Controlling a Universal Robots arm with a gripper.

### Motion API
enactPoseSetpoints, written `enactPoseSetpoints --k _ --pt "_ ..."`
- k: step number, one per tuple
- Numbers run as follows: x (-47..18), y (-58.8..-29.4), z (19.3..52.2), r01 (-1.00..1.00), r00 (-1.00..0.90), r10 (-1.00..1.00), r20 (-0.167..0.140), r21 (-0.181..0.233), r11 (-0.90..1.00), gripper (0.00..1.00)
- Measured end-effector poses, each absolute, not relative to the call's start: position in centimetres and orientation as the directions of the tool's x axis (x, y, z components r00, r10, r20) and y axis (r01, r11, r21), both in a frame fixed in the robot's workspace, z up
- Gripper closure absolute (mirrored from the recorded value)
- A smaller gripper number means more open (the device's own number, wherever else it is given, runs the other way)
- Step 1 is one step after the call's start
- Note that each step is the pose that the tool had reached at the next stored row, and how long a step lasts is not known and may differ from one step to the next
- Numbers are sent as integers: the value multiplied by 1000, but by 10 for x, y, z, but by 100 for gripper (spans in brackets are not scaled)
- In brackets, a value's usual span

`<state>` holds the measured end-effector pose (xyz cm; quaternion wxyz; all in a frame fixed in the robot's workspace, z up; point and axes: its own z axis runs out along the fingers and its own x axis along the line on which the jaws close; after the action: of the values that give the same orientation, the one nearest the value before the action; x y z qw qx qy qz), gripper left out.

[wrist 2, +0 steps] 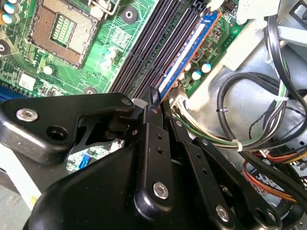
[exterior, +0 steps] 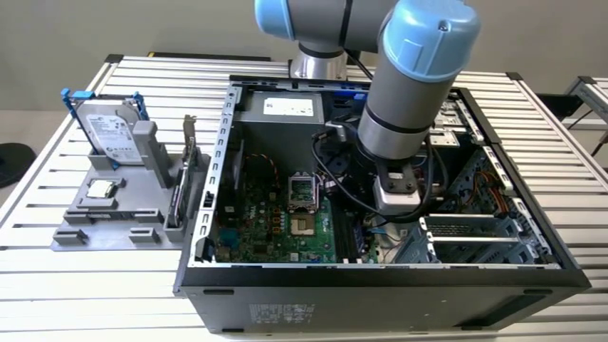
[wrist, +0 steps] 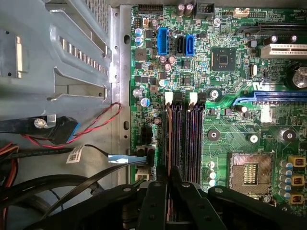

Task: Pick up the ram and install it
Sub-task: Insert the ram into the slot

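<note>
The black fingers (wrist 2: 154, 125) fill the foreground in both wrist views, drawn close together and pinching the ram near its middle. From there the ram runs away edge-on, a thin strip with a blue and orange edge in the second wrist view. It stands in the outermost of the memory slots (wrist: 184, 139), the one on the side nearest the case wall and cables (wrist 2: 249, 139). The first wrist view shows the same thin edge (wrist: 168, 143) lined up along that slot, between the white latches (wrist: 169, 98) at the far end and the fingers.

The step in hand looks like insertion: the ram is out of the grey holder (exterior: 124, 206) on the counter (exterior: 76, 271) and down inside the case (exterior: 380, 278), over the motherboard (exterior: 275, 228). Whether it is fully seated cannot be told; the latches' position against it is unclear.

Finishing this calls for a straight push down into the slot, keeping the stick upright and its notch aligned, with even pressure so both ends sink and the latches catch. Tilt would jam it. The cables lie just beside the fingers and could snag.

The empty CPU socket (wrist: 247, 172) sits near the slots, apart from the work.
</note>
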<state>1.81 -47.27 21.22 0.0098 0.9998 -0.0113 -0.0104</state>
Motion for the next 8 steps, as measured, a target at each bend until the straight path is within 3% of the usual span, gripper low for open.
enactPoseSetpoints --k 8 --pt "18 -473 210 -28 999 -28 -21 17 -999 100"
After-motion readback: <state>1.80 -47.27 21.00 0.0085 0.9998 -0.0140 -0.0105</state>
